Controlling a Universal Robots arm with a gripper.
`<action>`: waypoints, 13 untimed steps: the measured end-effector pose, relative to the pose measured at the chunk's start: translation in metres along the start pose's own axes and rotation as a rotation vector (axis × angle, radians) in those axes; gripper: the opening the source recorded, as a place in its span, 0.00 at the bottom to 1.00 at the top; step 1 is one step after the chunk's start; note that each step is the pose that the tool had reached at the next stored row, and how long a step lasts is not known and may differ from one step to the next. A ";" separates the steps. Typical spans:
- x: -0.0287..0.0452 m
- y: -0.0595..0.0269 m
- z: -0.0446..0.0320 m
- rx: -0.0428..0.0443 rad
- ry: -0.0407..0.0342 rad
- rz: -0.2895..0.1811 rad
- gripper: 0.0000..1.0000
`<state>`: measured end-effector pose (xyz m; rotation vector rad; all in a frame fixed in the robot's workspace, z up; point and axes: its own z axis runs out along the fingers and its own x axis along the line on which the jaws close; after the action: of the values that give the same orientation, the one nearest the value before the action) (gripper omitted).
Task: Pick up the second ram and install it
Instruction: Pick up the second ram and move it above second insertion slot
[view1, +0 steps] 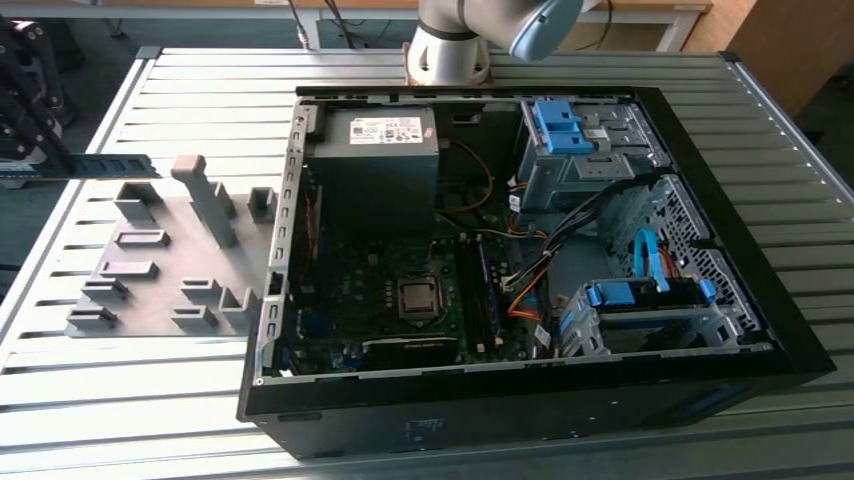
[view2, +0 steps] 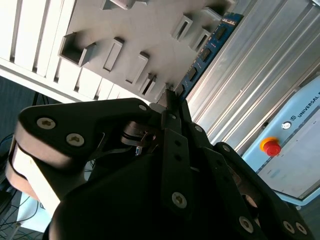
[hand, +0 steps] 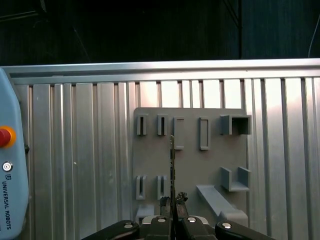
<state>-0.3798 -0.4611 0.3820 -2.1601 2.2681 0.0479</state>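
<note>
Item: second ram (view1: 114, 165), clamped edge-on in the closed claw (hand: 172, 200), held clear above the grey holder tray (view1: 174, 262) on the tabletop (view1: 214, 80). Pick-up: done. Installation in the open computer case (view1: 534, 405): not yet done, ram well apart from it.

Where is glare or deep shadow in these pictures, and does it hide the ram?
First wrist view: glare whitens the table slats by the holder plate; the ram shows edge-on. Second wrist view: the gripper is dark against bright slats. Exterior view: the case interior is dim.
</note>
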 end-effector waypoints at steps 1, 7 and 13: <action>0.0000 -0.0002 0.0000 0.0000 0.0000 0.000 0.14; -0.0001 -0.0013 -0.0001 -0.0001 0.0001 0.000 0.14; -0.0001 -0.0025 -0.0001 -0.0001 0.0001 0.000 0.14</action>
<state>-0.3773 -0.4611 0.3820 -2.1602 2.2682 0.0479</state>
